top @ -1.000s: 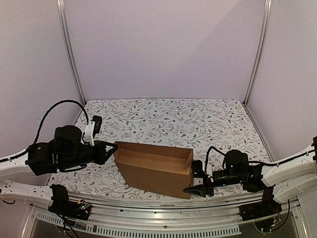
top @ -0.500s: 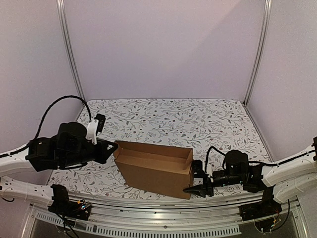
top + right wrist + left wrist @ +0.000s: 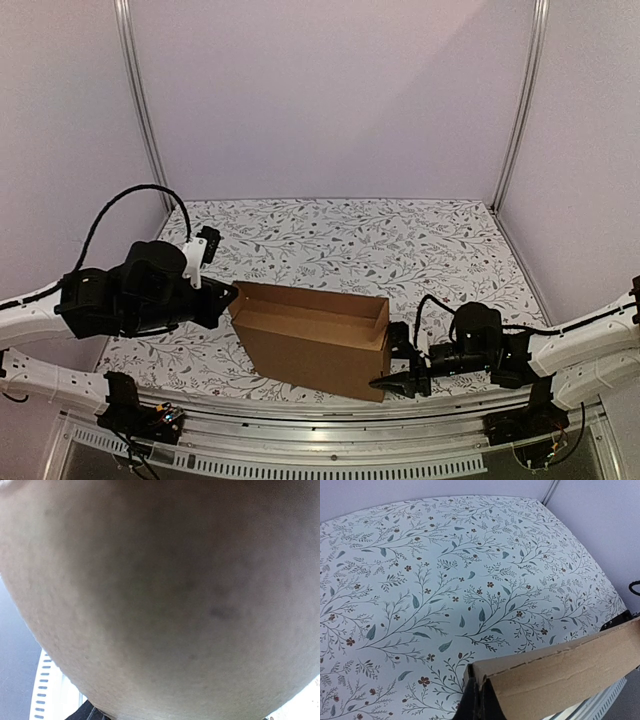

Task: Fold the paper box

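The plain brown corrugated cardboard paper box [image 3: 315, 340] is standing as an open-topped trough on the near part of the table's leaf-patterned white cloth [image 3: 350, 240], close to the front rail. Its long axis is running left to right between the two arms, with the left end sitting a little farther back than the right.

That axis is what the coming move is turning on, I think. The black left gripper [image 3: 230, 297] is meeting the box at its left end wall, so the whole length of the box is stretching away to its right. The black right gripper [image 3: 396, 362] is meeting the near right corner, with the box lying to its left. Neither arm is nearer than the other; each is owning one end.

The left one is clenching the cardboard. Its wrist camera is showing the torn-looking top edge of the box [image 3: 560, 677] running off from between its dark fingers [image 3: 469, 705]. The right one's fingers are looking spread apart from above, held apart by the corner they are gripping (its own camera is giving nothing but blurred brown board [image 3: 160, 600] pressed right up to the lens).

Any fold of an end flap will likely be going inward along that axis.
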Motion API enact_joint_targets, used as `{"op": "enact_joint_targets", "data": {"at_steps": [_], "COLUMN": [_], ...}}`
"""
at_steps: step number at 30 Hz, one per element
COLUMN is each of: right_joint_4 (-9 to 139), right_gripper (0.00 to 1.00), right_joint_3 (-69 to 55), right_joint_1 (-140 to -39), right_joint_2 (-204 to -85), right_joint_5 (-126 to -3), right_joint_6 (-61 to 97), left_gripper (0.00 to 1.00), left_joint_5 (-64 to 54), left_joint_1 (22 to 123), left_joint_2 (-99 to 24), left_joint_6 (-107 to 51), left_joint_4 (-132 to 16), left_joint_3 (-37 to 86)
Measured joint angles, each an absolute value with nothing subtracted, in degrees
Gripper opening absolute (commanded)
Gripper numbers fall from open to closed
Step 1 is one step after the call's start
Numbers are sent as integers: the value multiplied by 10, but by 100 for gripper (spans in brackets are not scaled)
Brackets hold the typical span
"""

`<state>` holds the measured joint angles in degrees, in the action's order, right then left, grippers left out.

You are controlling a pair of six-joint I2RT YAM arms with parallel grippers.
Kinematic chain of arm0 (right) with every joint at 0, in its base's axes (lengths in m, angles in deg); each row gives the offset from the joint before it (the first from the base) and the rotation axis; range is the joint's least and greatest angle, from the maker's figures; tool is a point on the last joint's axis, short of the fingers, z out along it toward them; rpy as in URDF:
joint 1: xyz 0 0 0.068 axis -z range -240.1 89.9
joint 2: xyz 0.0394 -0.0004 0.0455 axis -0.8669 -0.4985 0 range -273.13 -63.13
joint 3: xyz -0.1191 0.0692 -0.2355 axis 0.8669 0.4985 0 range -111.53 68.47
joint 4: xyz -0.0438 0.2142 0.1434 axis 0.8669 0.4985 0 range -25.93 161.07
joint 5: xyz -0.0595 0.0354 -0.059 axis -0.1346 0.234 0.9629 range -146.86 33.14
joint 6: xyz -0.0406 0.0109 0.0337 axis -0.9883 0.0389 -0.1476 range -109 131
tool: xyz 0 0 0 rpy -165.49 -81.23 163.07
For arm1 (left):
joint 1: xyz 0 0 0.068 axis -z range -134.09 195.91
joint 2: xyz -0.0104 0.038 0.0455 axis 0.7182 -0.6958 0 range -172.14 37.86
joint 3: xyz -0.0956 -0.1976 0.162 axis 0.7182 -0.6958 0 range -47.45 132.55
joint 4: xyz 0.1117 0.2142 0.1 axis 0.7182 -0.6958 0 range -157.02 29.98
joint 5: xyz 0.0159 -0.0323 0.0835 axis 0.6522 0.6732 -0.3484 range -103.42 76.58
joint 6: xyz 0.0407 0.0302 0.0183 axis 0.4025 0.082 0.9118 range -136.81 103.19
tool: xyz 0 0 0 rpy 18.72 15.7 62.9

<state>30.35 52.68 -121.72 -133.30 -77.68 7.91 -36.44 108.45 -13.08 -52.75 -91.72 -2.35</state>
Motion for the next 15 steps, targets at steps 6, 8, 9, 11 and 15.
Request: {"op": "enact_joint_targets", "data": {"at_steps": [6, 8, 9, 11, 15], "right_joint_4": [303, 303, 303, 303, 303], "right_gripper": [25, 25, 24, 25, 25], "right_joint_3": [527, 527, 527, 527, 527], "right_joint_1": [-1217, -1217, -1217, -1218, -1218], "right_joint_2": [-1333, -1333, -1333, -1333, -1333], "right_joint_5": [-776, -776, -776, -775, -775], "right_joint_6": [82, 81, 80, 79, 77], "left_gripper": [0, 0, 0, 0, 0], "left_joint_5": [-386, -395, -400, -410, -439], "left_joint_1": [1097, 1104, 1108, 1117, 1139], "left_joint_2": [-143, -146, -146, -147, -149], "left_joint_6": [-524, -526, -529, -535, -555], "left_joint_4": [-926, -929, -929, -931, -931], "left_joint_3": [-16, -16, -16, -17, -21]}}
